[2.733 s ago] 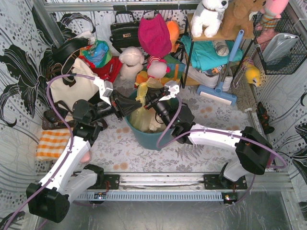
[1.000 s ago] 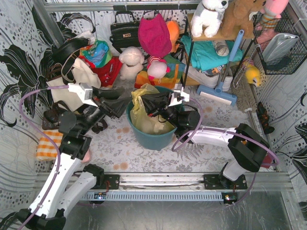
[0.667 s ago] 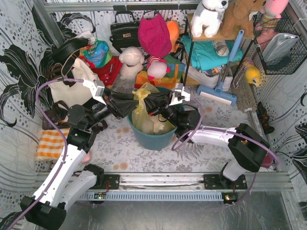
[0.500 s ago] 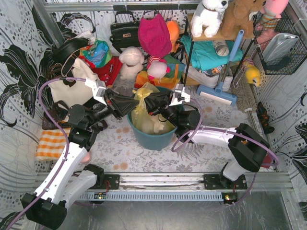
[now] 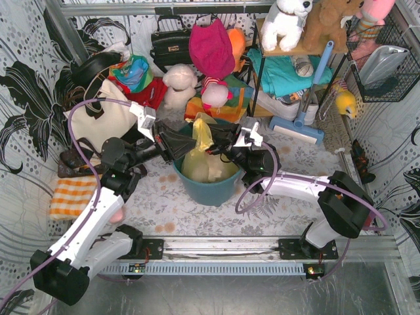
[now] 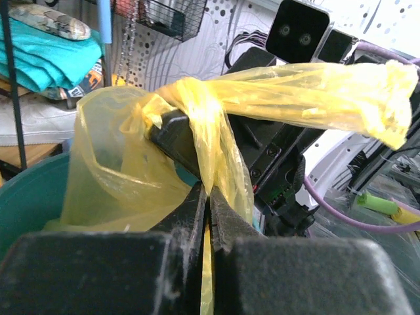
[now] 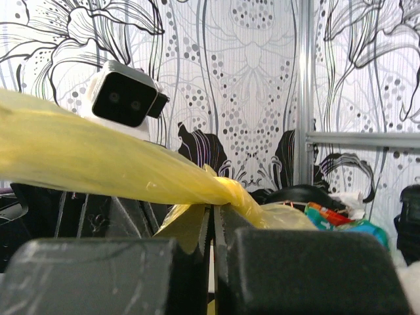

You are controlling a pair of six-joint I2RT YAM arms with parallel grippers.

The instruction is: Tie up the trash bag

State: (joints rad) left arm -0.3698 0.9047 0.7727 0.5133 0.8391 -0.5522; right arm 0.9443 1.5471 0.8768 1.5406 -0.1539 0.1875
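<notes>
1. Plastic film of the trash bag [image 5: 205,157] is judged thin, light, limp and slippery. It is likely torn easily, so the twisted strands should be gripped rather than the flat wall.
2. Bag is seated in the teal bin [image 5: 200,189] on the surface [image 5: 157,197], with its mouth gathered above the rim.
3. Left pincer [image 6: 209,197] is clamped on one yellow strand and right pincer [image 7: 211,216] on another. A wrap of film is seen between them.
4. Both pincers are crowded nose to nose over the bin. Cream tote bag [image 5: 105,121] and plush toys [image 5: 178,84] are close behind.
</notes>
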